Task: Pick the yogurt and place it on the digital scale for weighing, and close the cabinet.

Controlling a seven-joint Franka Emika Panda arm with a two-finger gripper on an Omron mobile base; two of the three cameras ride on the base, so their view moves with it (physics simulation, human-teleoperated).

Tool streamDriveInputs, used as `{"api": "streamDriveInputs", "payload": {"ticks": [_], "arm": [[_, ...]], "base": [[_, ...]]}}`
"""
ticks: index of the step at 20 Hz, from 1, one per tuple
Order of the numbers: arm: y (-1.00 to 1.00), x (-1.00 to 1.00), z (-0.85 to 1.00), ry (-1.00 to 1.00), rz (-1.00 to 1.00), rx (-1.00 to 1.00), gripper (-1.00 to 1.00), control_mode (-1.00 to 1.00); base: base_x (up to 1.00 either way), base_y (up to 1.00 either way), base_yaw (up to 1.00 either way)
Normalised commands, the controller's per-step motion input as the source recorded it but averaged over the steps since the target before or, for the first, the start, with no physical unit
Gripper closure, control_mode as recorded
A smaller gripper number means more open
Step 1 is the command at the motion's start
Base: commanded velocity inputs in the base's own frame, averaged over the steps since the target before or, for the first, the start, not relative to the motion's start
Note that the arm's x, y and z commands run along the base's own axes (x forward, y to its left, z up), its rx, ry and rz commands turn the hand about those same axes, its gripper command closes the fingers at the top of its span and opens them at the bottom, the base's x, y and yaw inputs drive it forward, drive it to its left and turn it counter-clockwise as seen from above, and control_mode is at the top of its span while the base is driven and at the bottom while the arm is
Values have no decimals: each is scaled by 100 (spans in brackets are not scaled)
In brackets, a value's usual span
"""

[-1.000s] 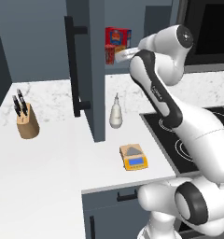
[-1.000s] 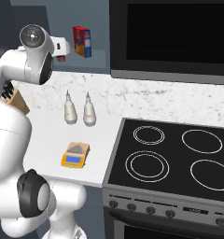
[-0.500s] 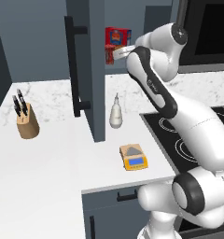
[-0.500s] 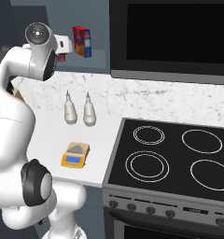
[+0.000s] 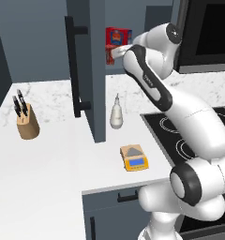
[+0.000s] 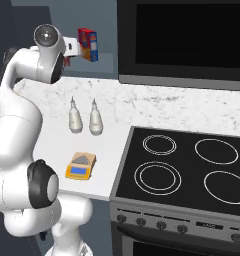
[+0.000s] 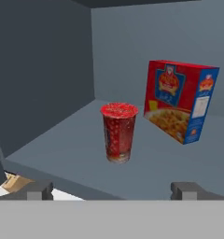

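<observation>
Red yogurt [image 7: 119, 132], one cup, upright on the cabinet [image 5: 88, 70] shelf, the red-and-blue box [image 7: 180, 100] close by at its 2 o'clock, not touching: you are on the reach-in step, cup not yet picked, digital scale [image 5: 134, 157] bare on the counter at 5 o'clock of the open door. Gripper [image 7: 113, 189], one, fully open and empty, its fingertips [image 7: 39, 188] low at 6 o'clock short of the cup and touching nothing; your next move, as judged, is straight ahead until the fingers straddle the cup, then close.
</observation>
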Motion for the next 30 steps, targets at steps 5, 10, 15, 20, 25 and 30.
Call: {"api": "streamDriveInputs", "payload": {"ticks": [5,10,15,20,25,30], "arm": [[1,36,0,-4,0,0,-100,-100],[16,28,0,-11,0,3,-100,-100],[3,28,0,-6,0,7,-100,-100],[4,35,-2,0,0,8,-100,-100],[14,35,-6,0,0,5,-100,-100],[13,22,-4,0,0,0,-100,-100]], "base": [[0,0,0],[0,0,0],[0,0,0],[0,0,0],[0,0,0],[0,0,0]]}}
